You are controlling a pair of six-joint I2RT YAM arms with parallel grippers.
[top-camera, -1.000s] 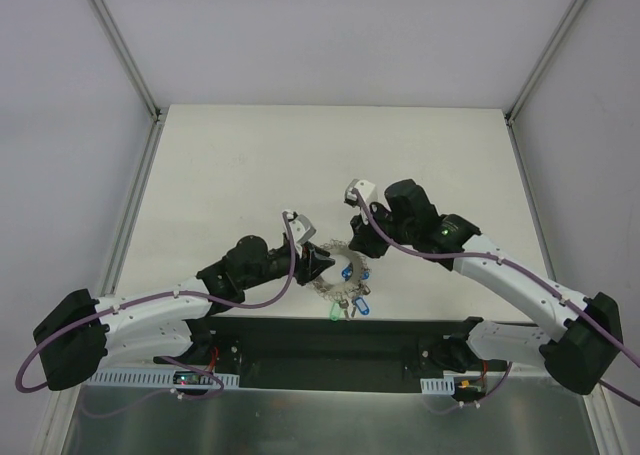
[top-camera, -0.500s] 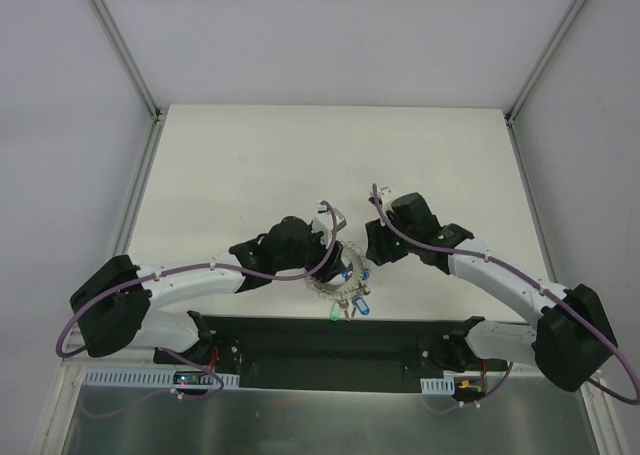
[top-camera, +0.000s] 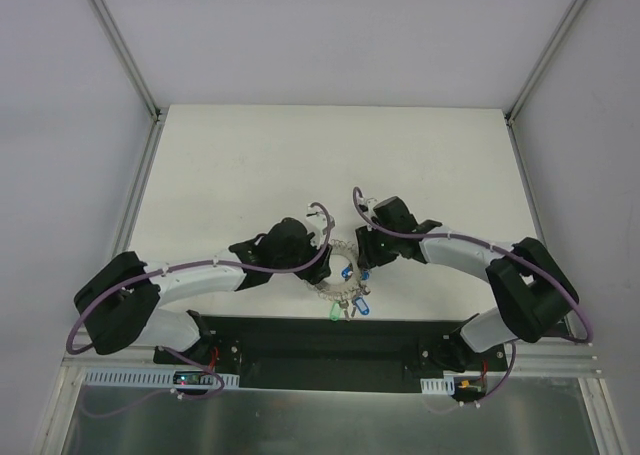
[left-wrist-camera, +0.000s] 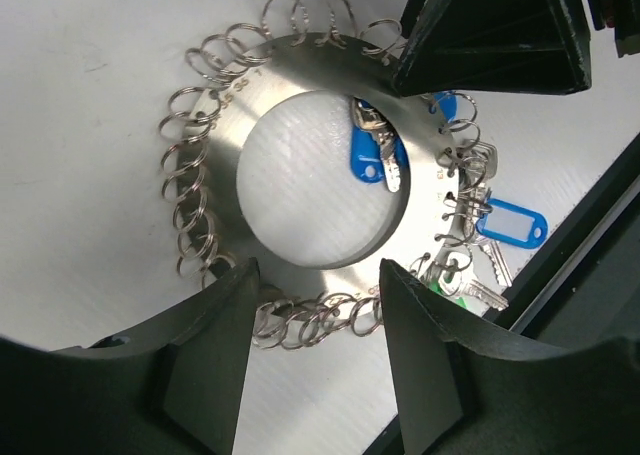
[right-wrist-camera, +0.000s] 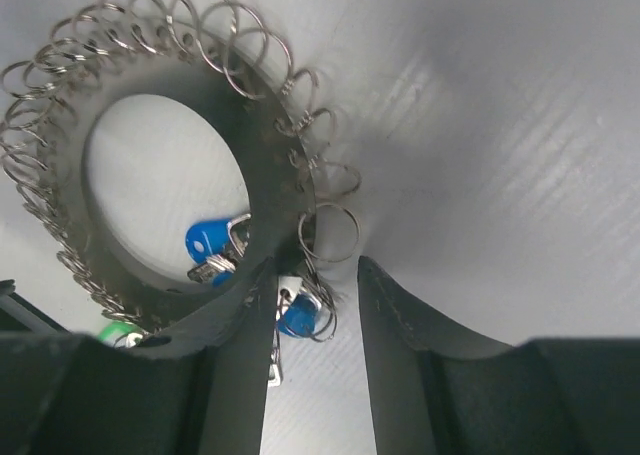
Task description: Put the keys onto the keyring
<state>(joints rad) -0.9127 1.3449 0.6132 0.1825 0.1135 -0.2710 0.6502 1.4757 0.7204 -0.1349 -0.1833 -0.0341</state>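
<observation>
The keyring (top-camera: 338, 271) is a flat silvery disc with an open centre and many small split rings along its edge. It lies near the table's front edge and also shows in the left wrist view (left-wrist-camera: 262, 80) and the right wrist view (right-wrist-camera: 262, 165). Keys hang at its front right: a blue-headed key (left-wrist-camera: 368, 157) in the open centre, a blue tag (left-wrist-camera: 510, 221) and a green one (left-wrist-camera: 449, 281). My left gripper (left-wrist-camera: 315, 310) is open, straddling the ring's near edge. My right gripper (right-wrist-camera: 312, 275) is open at the opposite edge, with one small split ring (right-wrist-camera: 328, 233) between its fingers.
The black base rail (top-camera: 330, 340) runs just in front of the ring and keys. The two grippers face each other across the ring, close together. Grey walls enclose the white table (top-camera: 260, 165) on three sides.
Both grippers have come down to the keyring: the left has lowered and turned over its near edge, the right has come down to its far edge. The ring has stayed put.
</observation>
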